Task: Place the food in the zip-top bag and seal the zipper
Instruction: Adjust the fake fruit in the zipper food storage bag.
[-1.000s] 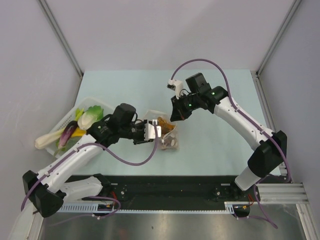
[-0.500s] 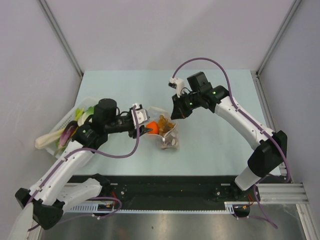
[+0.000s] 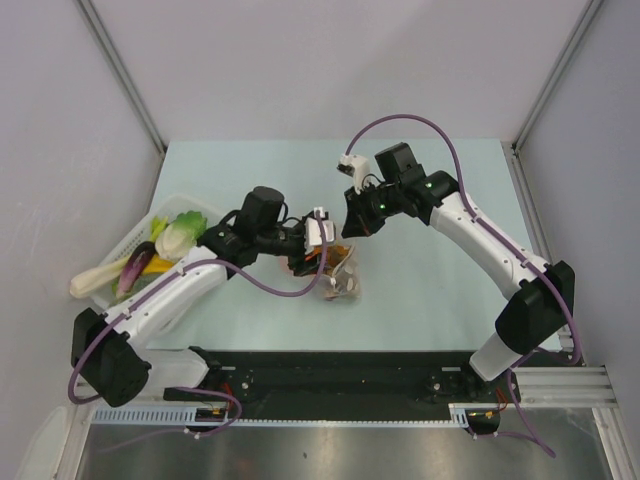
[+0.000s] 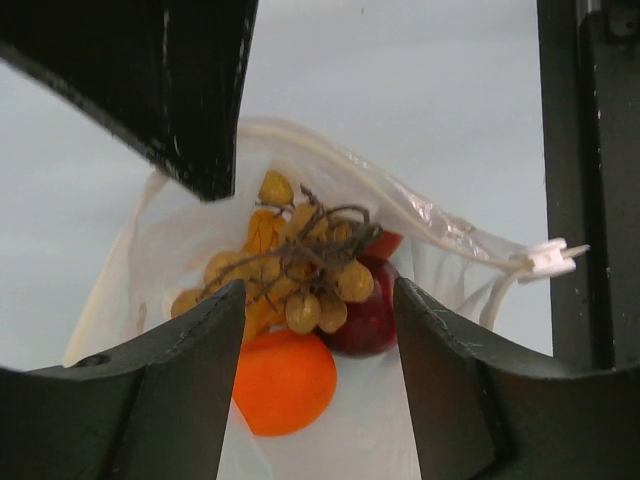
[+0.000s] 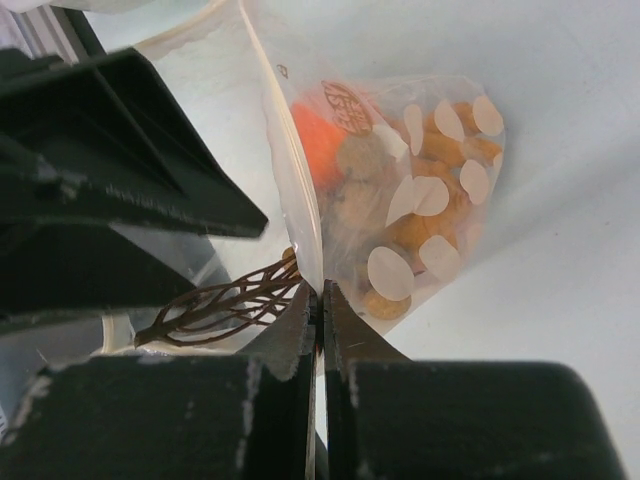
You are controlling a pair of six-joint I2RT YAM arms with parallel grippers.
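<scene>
Bagging | right tool [image 5: 320,300] clamped on zip-top bag [image 5: 440,180] rim to hold mouth open | left tool [image 4: 316,300], jaws apart, empty, above food [image 4: 285,380] lying inside

The left gripper [image 3: 315,250] reaches in from the left over the mouth of the zip-top bag [image 3: 343,282], which lies near the middle of the pale green table [image 3: 430,290] with orange and tan food [image 3: 337,260] showing through it. The right gripper [image 3: 350,232] meets the bag's far edge. Well to the left, a white tray [image 3: 135,232] holds toy vegetables [image 3: 182,232], green-and-white, purple and yellow.
</scene>
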